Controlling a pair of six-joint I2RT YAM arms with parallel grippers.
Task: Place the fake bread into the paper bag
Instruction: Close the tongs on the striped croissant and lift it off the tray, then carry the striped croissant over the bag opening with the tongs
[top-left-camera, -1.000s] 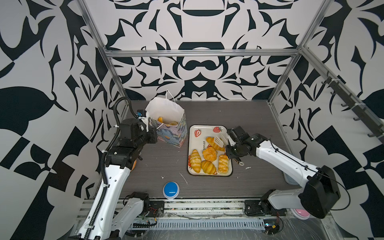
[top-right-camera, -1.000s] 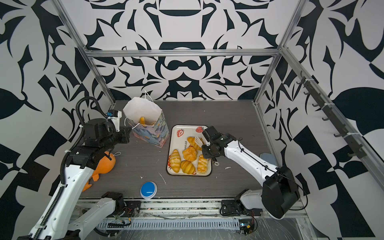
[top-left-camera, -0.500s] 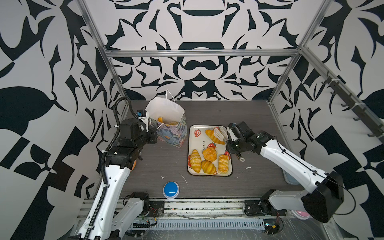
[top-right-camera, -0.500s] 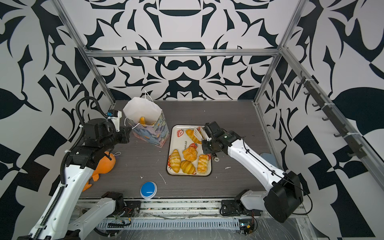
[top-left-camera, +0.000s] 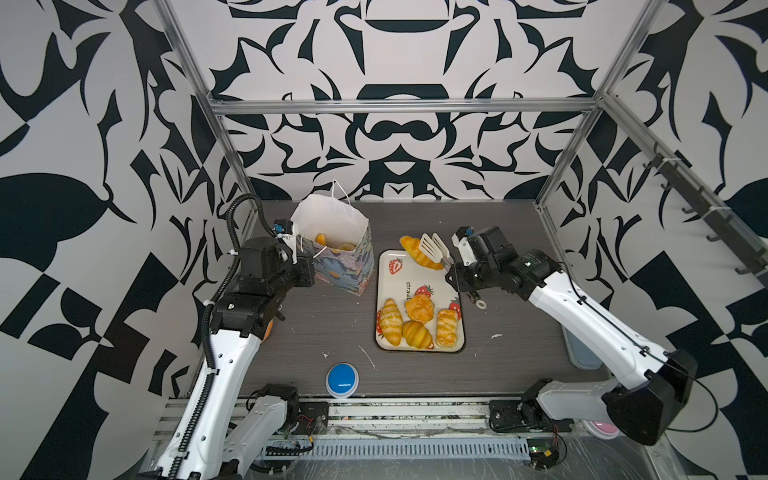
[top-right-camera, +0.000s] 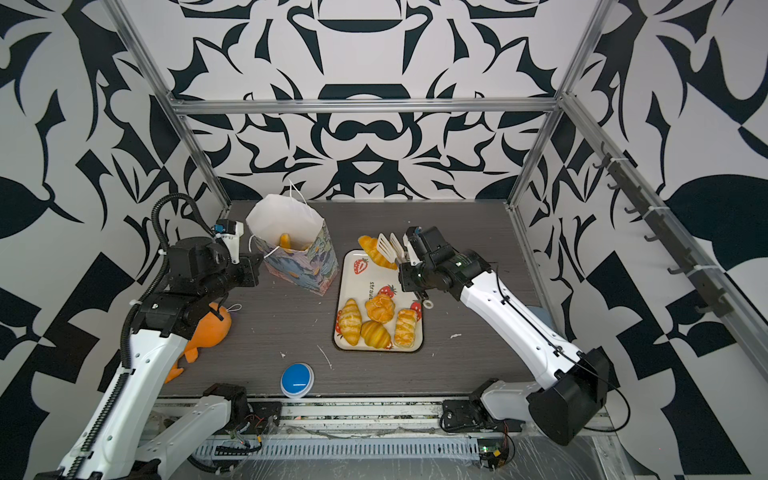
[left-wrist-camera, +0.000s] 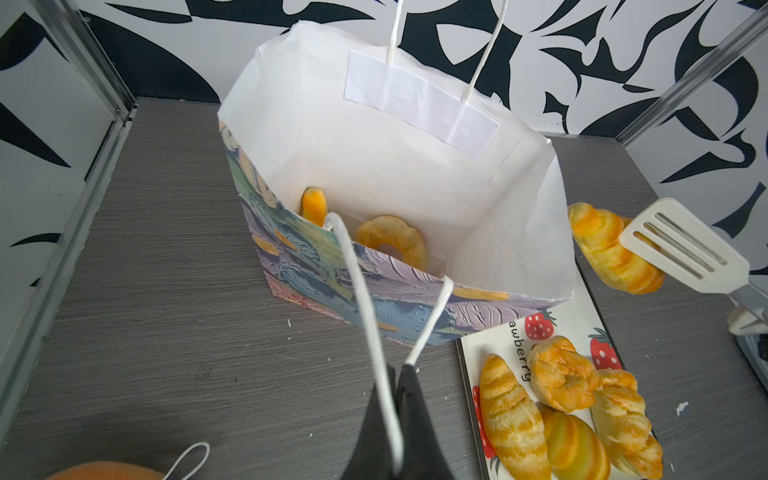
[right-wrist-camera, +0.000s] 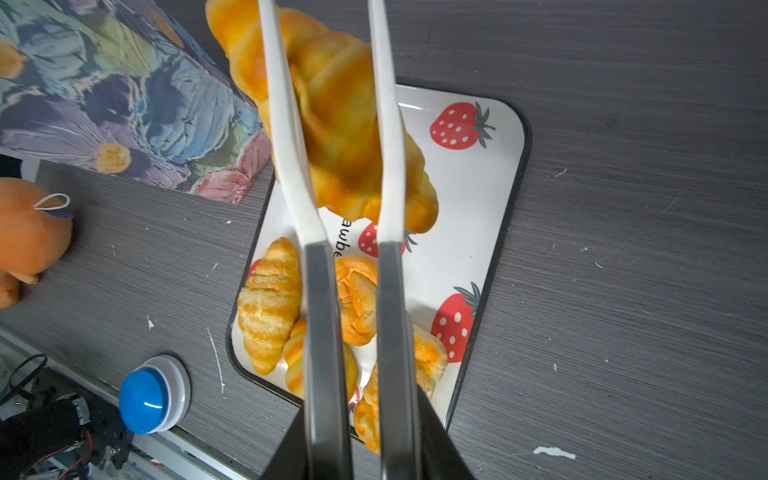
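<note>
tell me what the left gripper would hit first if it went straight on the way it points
Probably the paper bag: the left gripper, shut on its cord handle, points at the printed near wall, with only bare table between. Depth is unclear.

The flower-printed paper bag (top-left-camera: 336, 257) is standing open, holding a ring doughnut (left-wrist-camera: 392, 243) and another pastry (left-wrist-camera: 313, 205). Beside it a glossy croissant (top-left-camera: 411, 245) is hanging in white tongs (top-left-camera: 432, 247); four pastries (top-left-camera: 419, 307) are lying on the tray (top-left-camera: 388, 282).

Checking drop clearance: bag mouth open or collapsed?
Open: the left gripper pinches the near cord handle; the paper bag shows white interior, doughnut inside.
</note>
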